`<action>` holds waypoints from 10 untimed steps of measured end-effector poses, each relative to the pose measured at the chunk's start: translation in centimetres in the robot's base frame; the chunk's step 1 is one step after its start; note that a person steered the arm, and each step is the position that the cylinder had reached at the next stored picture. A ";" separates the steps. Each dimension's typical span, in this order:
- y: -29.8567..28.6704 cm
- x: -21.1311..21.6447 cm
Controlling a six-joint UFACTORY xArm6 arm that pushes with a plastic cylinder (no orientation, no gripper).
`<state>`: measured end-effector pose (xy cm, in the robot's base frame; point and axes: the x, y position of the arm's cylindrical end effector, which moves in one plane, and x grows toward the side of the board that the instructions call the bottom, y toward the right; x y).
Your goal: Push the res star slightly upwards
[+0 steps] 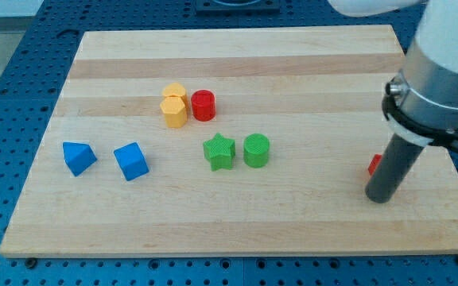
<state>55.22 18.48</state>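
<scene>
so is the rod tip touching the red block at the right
Cannot tell. In the camera view my tip stands in front of the small red block, hiding most of it, so neither contact nor a gap shows on the wooden board.

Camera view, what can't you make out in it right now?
- Red block: only a sliver shows behind my rod, so its shape can't be told.
- Contact between my tip and that block: hidden by the rod.
- Arm: cut off by the view's top and right edges.

Light wood tabletop [293,56], visible plank stripes, sits on a blue perforated base [6,71] showing at all frame edges. Even, diffuse lighting, soft shadows.
</scene>
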 end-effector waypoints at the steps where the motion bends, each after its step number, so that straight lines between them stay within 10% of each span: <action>1: 0.2 0.0; 10: 1.4 5.0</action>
<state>60.24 19.92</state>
